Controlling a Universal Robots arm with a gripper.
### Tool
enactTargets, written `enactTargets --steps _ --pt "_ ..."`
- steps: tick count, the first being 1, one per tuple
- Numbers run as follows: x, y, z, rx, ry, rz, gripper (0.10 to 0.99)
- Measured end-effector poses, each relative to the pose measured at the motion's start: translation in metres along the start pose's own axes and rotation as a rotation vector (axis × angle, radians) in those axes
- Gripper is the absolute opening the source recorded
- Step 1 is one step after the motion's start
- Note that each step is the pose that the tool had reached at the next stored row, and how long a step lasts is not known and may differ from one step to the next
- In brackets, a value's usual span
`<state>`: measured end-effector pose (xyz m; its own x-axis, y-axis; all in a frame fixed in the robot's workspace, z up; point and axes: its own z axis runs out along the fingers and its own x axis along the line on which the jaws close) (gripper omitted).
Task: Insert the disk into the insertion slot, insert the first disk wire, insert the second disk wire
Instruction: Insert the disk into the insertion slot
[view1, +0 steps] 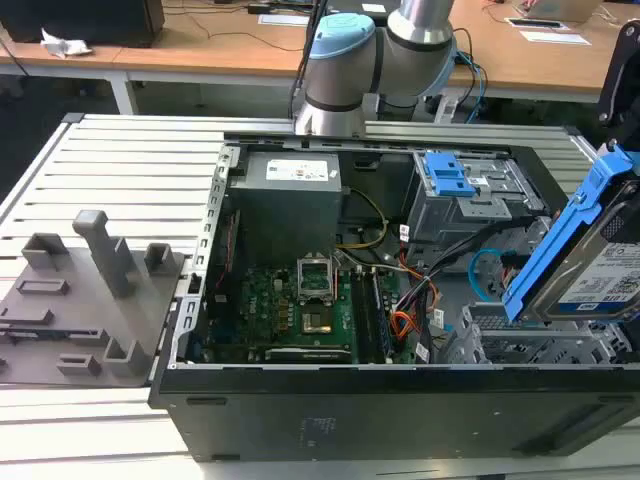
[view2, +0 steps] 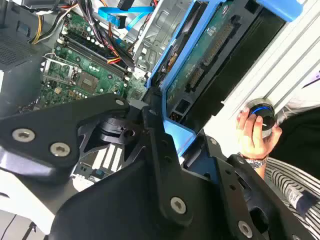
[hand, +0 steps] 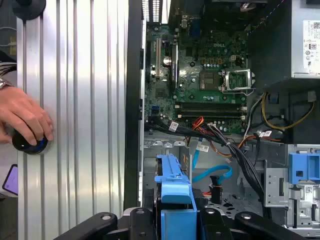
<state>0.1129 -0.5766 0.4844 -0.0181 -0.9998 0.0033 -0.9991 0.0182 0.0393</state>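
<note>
The disk (view1: 597, 268), a silver drive in a bright blue caddy, hangs steeply tilted over the open computer case at the exterior view's right. My gripper (hand: 175, 216) is shut on the disk, its black fingers (hand: 137, 216) pressing the caddy (hand: 172, 187) from both sides; the second wrist view shows the disk's green underside (view2: 210, 55) between them. The insertion slot (view1: 525, 345), a low bay of silver perforated metal, lies just below the disk's lower end. A loose blue flat cable (view1: 487, 270) and orange-and-black wires (view1: 405, 320) lie beside the slot.
A grey cage with a blue bracket (view1: 450, 175) stands behind the slot. The power supply (view1: 290, 175) and motherboard (view1: 290, 310) fill the case's other half. A grey fixture (view1: 90, 290) sits on the ribbed table. A person's hand (hand: 25, 117) rests on a black knob beside the case.
</note>
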Motion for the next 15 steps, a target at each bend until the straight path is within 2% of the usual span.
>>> enactTargets --steps 9,11,13,15 --pt "0.0000 -0.0002 0.0148 0.000 -0.0001 0.000 0.369" --pt "0.0000 0.0008 0.0207 0.000 0.0000 0.000 0.369" --pt "-0.0003 0.0006 0.0297 0.000 -0.0007 0.000 0.369" --pt "-0.0033 0.0006 0.0315 0.000 -0.0040 0.000 0.369"
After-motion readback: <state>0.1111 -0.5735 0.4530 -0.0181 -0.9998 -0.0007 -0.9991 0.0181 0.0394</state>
